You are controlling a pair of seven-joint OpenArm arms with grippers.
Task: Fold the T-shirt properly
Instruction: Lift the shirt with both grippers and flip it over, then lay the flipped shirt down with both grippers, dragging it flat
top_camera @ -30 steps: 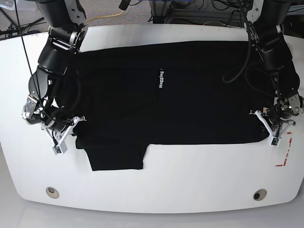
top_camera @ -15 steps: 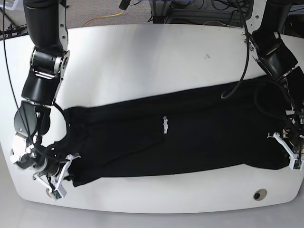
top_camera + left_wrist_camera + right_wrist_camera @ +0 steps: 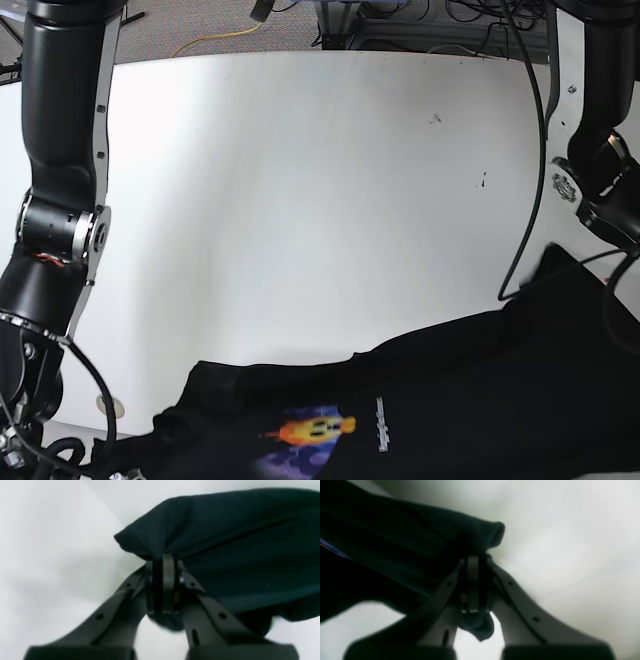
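The black T-shirt [image 3: 480, 400] hangs raised across the bottom of the base view, its orange-yellow print [image 3: 310, 430] and a small white label [image 3: 380, 438] facing the camera. Both grippers are outside the base view. In the left wrist view my left gripper [image 3: 161, 561] is shut on a bunched edge of the T-shirt [image 3: 237, 542], and the cloth spreads off to the right. My right gripper [image 3: 476, 561] shows in the right wrist view, shut on another bunched edge of the T-shirt [image 3: 407, 542], with the cloth running off to the left. A small tail of fabric hangs below each pair of jaws.
The white table [image 3: 300, 180] fills the base view, with a few small dark specks [image 3: 436, 118] on it. One arm [image 3: 60, 150] rises at the left edge, the other arm [image 3: 600, 150] with its black cable at the right. Cables and a yellow cord [image 3: 215, 38] lie behind the table.
The T-shirt lay on the table and is now lifted and drawn towards the near edge. Its printed side now shows. Both grippers stayed shut on it.
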